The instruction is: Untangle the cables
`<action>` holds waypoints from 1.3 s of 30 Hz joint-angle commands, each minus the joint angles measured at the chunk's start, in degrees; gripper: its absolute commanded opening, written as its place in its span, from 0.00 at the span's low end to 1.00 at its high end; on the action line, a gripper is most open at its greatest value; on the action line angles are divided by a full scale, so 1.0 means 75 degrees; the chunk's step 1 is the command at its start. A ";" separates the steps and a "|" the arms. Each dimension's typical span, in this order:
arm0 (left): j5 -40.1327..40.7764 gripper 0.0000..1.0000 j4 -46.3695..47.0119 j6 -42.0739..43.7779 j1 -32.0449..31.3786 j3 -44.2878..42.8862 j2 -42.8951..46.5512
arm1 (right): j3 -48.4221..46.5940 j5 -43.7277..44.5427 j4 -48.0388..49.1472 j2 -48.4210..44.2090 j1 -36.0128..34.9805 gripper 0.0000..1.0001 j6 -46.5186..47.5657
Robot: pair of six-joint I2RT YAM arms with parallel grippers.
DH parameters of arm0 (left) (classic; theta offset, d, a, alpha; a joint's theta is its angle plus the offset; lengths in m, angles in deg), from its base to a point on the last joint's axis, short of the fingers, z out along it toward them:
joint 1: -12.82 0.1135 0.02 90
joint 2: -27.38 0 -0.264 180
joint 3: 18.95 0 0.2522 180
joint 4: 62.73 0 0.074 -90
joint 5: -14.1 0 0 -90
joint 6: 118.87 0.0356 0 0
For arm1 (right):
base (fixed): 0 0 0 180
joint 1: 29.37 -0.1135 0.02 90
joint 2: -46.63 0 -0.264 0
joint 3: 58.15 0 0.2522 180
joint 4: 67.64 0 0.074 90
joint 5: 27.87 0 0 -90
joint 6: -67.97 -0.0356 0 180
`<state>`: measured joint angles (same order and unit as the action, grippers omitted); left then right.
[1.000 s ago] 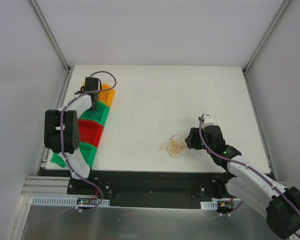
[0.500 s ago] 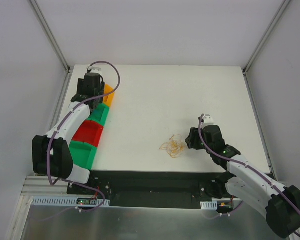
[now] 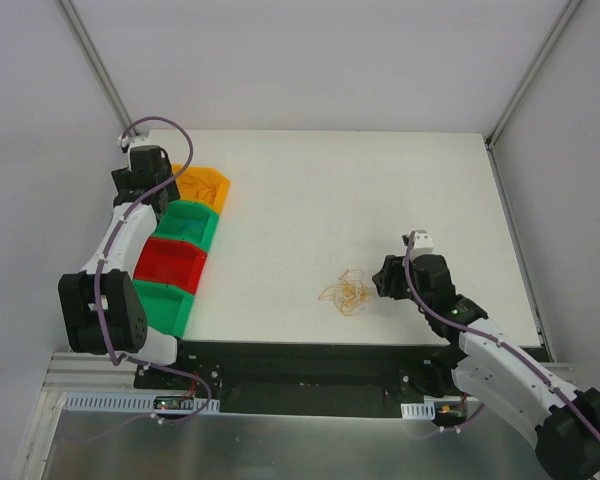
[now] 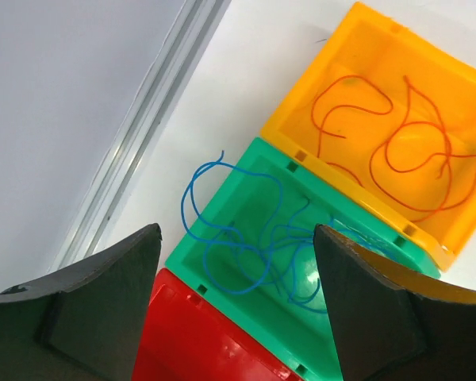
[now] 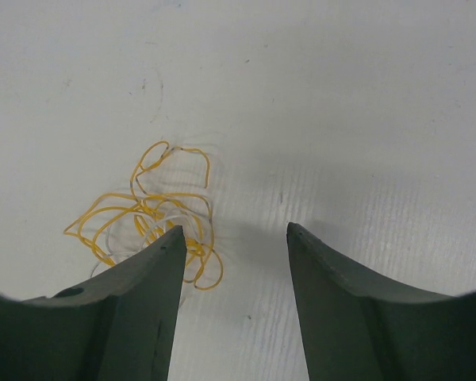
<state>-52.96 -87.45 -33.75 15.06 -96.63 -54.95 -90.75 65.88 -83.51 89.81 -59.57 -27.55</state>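
The tangled cables [image 3: 345, 293] lie on the white table, a small clump of thin yellow-orange and pale strands [image 5: 147, 222]. My right gripper [image 3: 385, 277] stands just right of the clump, open and empty [image 5: 235, 230]; its left finger [image 5: 143, 302] covers the clump's near edge. My left gripper [image 3: 152, 192] hovers open and empty [image 4: 236, 236] over the row of bins at the far left. Below it, loose blue strands [image 4: 254, 246] lie in a green bin [image 4: 222, 298], one loop hanging over its rim. Orange-red strands [image 4: 397, 155] lie in the orange bin [image 4: 357, 48].
Bins line the table's left edge: orange [image 3: 212, 190], green [image 3: 190, 228], red [image 3: 172, 264], green [image 3: 162, 303]. A metal frame rail [image 4: 143, 135] runs beside them. White walls close in the table on three sides.
My left gripper has opened and swung from over the orange and green bins toward the far left corner. The right arm has shifted only slightly; the clump has not moved.
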 commanded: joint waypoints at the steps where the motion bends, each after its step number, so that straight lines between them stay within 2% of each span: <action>1: 0.0010 0.76 -0.0050 -0.0720 0.0205 0.0027 -0.0285 | 0.0155 0.0040 0.0246 -0.0296 0.0007 0.57 -0.0049; 5: 0.0609 0.75 -0.0202 -0.1151 0.0474 0.0038 -0.0531 | 0.0190 -0.0031 0.0246 -0.0355 0.0007 0.57 -0.0038; 8: 0.0259 0.71 -0.0436 -0.1656 0.0720 -0.0079 -0.0718 | 0.0190 0.0004 0.0246 -0.0331 0.0007 0.57 -0.0049; 11: -0.0490 0.63 -0.0647 -0.2195 0.0861 -0.0231 -0.0929 | 0.0179 0.0027 0.0246 -0.0296 0.0007 0.57 -0.0049; 15: -0.0644 0.67 -0.1467 -0.3319 0.0862 -0.0723 -0.1374 | 0.0155 0.0028 0.0246 -0.0261 0.0007 0.57 -0.0038; 20: -0.0785 0.67 -0.1503 -0.4081 0.1060 -0.0677 -0.1551 | 0.0120 0.0016 0.0246 -0.0191 0.0007 0.57 -0.0026; 22: -0.1169 0.66 -0.1492 -0.4444 0.1329 -0.0583 -0.1609 | 0.0108 0.0016 0.0246 -0.0167 0.0007 0.57 -0.0026; 26: -0.1862 0.59 -0.1480 -0.4856 0.1670 -0.0559 -0.1831 | 0.0108 -0.0066 0.0246 -0.0190 0.0018 0.57 -0.0014; 34: -0.1863 0.46 -0.1445 -0.4951 0.1822 -0.0641 -0.2066 | 0.0120 -0.0125 0.0246 -0.0215 0.0007 0.57 0.0009; 37: -0.1886 0.30 -0.1433 -0.4880 0.1822 -0.0712 -0.2242 | 0.0108 -0.0125 0.0246 -0.0191 0.0018 0.57 0.0009; 39: -0.2178 0.16 -0.1387 -0.4845 0.1811 -0.0712 -0.2312 | 0.0097 -0.0125 0.0445 -0.0179 0.0018 0.57 0.0009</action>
<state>-66.51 -97.37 -69.93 28.30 -100.13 -70.82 -89.13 65.53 -83.46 88.58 -59.57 -27.53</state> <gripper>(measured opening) 0.266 0.574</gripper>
